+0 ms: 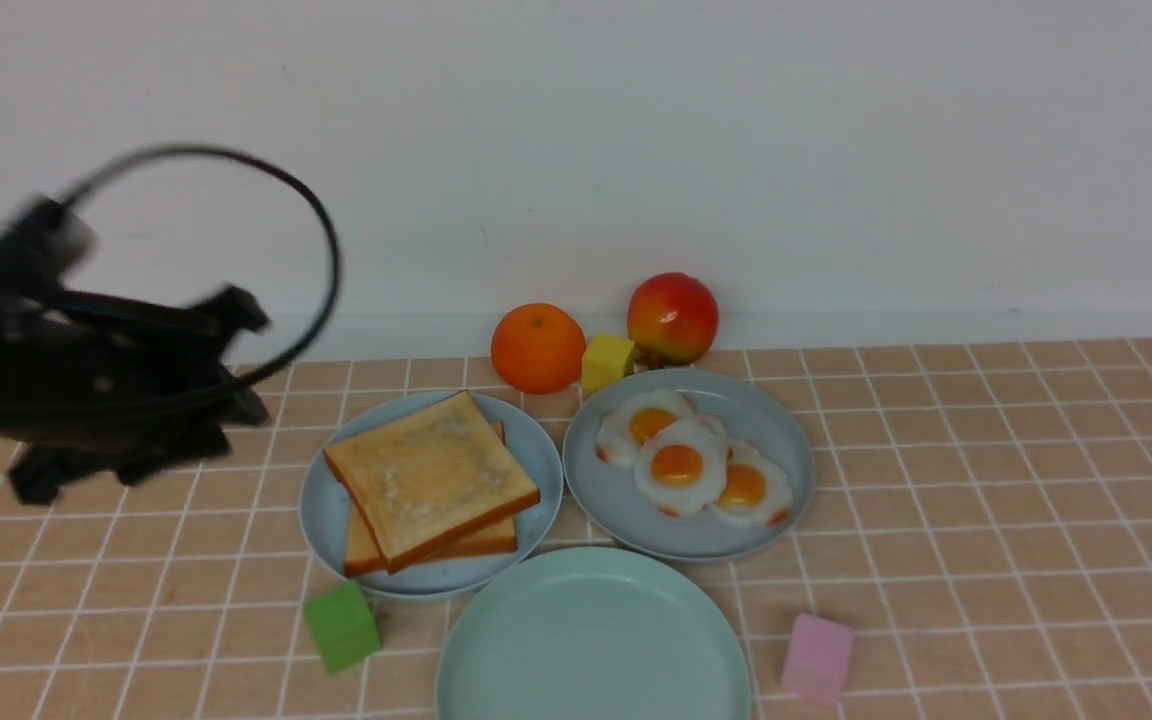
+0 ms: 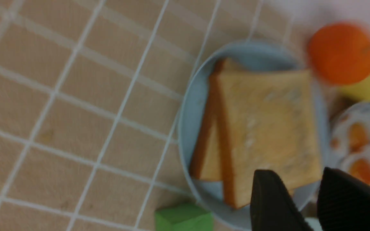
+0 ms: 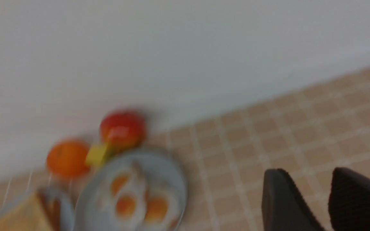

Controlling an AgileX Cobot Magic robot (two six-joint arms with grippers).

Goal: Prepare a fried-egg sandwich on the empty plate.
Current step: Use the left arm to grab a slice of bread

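Left gripper (image 2: 295,173), right gripper (image 3: 307,170): jaws apart, empty.
Square golden-brown toast slices (image 1: 431,480) lie roughly three o'clock from the blurred left gripper; round mint-green plate (image 1: 591,640) at four.

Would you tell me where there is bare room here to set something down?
Widest bare tiles: right of the egg plate, past the pink cube. The mint-green plate is empty. Left of the toast plate is bare, beneath the left arm. Crowded: three plates close together, orange, yellow block and apple behind.
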